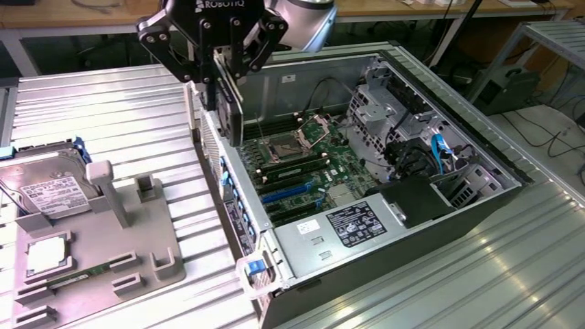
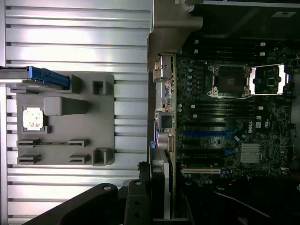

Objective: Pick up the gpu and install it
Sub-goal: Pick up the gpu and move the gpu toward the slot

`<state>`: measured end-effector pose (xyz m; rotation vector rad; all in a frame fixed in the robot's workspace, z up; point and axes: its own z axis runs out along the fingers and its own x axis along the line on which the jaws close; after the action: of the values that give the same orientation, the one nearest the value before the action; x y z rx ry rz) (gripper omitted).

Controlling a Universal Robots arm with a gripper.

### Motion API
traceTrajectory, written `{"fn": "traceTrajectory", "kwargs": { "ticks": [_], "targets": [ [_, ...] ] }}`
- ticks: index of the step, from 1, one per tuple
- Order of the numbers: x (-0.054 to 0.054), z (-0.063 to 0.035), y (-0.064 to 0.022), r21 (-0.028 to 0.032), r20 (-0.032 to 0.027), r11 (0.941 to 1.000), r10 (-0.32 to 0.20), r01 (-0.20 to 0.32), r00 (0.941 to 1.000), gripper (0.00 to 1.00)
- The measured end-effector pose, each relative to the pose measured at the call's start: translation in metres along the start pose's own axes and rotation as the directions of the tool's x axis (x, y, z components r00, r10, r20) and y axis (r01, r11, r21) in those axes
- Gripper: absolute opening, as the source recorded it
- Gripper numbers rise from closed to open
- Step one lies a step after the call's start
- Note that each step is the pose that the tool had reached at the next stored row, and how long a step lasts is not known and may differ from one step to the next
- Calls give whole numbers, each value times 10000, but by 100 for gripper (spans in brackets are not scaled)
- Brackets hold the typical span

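In the exterior view I am hanging my gripper (image 1: 224, 82) at eleven o'clock, fingers closed down to the thickness of the gpu (image 1: 234, 116) and pinching it by its upper edge, so the card is hanging on edge above the left wall of the open computer case (image 1: 475, 140), not touching the motherboard (image 1: 316, 168). The CPU socket (image 1: 285, 147) is lying at the centre, the blue expansion slots (image 1: 288, 192) toward six o'clock of it, and the hard drive (image 1: 51, 188) is resting at nine o'clock beside the grey fixture (image 1: 137, 253) on the ribbed table (image 1: 109, 110). In the wrist view I am clamping the gpu (image 2: 159, 176) edge-on in my gripper (image 2: 159, 201), over the case wall between the grey fixture (image 2: 65, 122) and the motherboard (image 2: 234, 117).
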<state>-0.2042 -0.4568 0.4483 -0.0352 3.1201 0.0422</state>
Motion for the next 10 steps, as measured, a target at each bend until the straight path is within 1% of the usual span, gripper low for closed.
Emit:
{"fn": "traceTrajectory", "kwargs": {
  "ticks": [10],
  "targets": [
    [-183,5,-4,-1,1,10000,0,0,10000,29]
  ]
}}
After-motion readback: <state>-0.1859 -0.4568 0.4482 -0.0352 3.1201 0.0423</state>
